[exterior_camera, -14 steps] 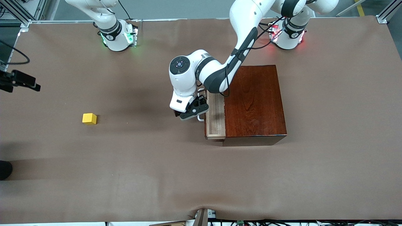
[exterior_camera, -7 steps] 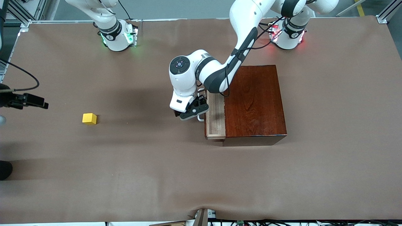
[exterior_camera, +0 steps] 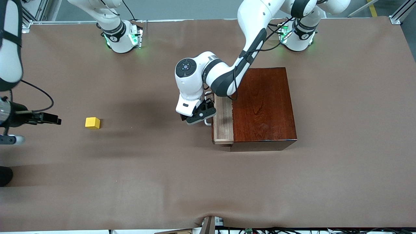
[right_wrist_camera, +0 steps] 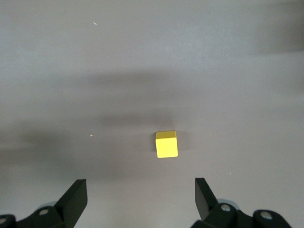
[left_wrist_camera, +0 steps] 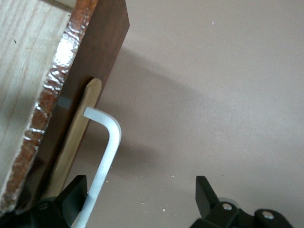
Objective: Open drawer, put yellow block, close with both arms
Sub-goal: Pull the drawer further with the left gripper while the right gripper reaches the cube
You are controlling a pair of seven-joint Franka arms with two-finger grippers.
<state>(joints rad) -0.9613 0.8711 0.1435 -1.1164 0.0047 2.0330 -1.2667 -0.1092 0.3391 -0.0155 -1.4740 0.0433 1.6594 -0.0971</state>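
The yellow block (exterior_camera: 92, 123) lies on the brown table toward the right arm's end. The drawer (exterior_camera: 223, 120) stands a little way out of the dark wooden box (exterior_camera: 263, 104). My left gripper (exterior_camera: 199, 115) is low in front of the drawer and open. In the left wrist view its fingertips (left_wrist_camera: 71, 194) stand wide apart, with the white handle (left_wrist_camera: 107, 147) in the gap, close to one fingertip. My right gripper (exterior_camera: 52, 119) hangs open just off the block, on the side toward the table's end. The right wrist view has the block (right_wrist_camera: 166, 144) ahead of the right gripper (right_wrist_camera: 141, 197).
The two arm bases (exterior_camera: 122, 37) (exterior_camera: 297, 37) stand along the table's edge farthest from the camera, both lit green. Brown tabletop (exterior_camera: 152, 169) stretches between the block and the drawer. Cables (exterior_camera: 247, 230) lie at the table's near edge.
The right gripper has come in from the table's end toward the yellow block. The left arm has stayed at the handle. The left base's light has turned from red to green.
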